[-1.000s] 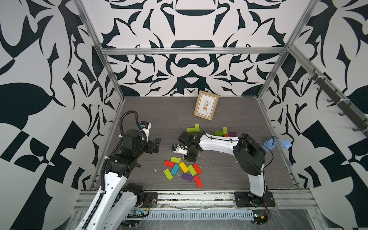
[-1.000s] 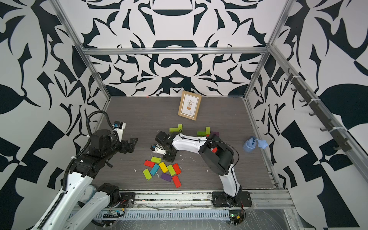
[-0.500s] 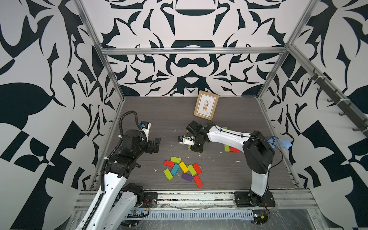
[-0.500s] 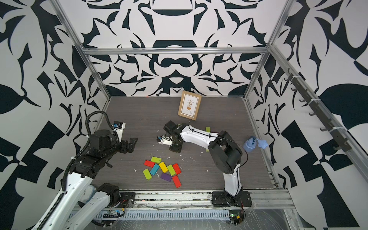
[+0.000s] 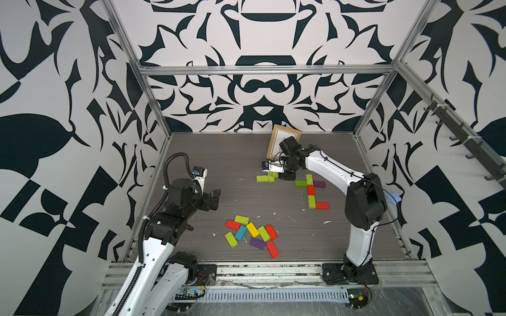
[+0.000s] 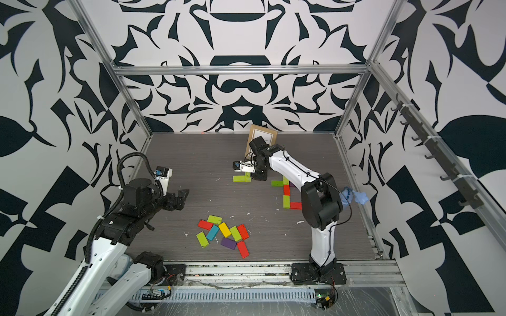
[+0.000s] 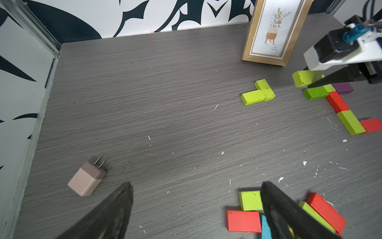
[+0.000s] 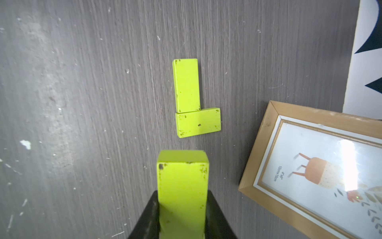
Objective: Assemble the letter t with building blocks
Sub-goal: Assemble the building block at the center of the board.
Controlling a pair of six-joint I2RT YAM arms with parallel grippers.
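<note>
Grey wood-grain table (image 8: 82, 103): the right gripper (image 8: 183, 207) clamps a lime block (image 8: 183, 175) lengthwise, just short of two lime blocks (image 8: 197, 122) lying in an L straight ahead. The left gripper (image 7: 196, 190) gapes, far off.

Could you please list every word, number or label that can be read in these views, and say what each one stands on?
"4"x6"": printed on the paper insert in the frame, beside the drawn plant pot.
"10cmx15cm": on the same insert, on the line right next to it.
Small dark mark at one corner of a red block: too small to read.
Charger: no text shows.
Nothing else legible.
</note>
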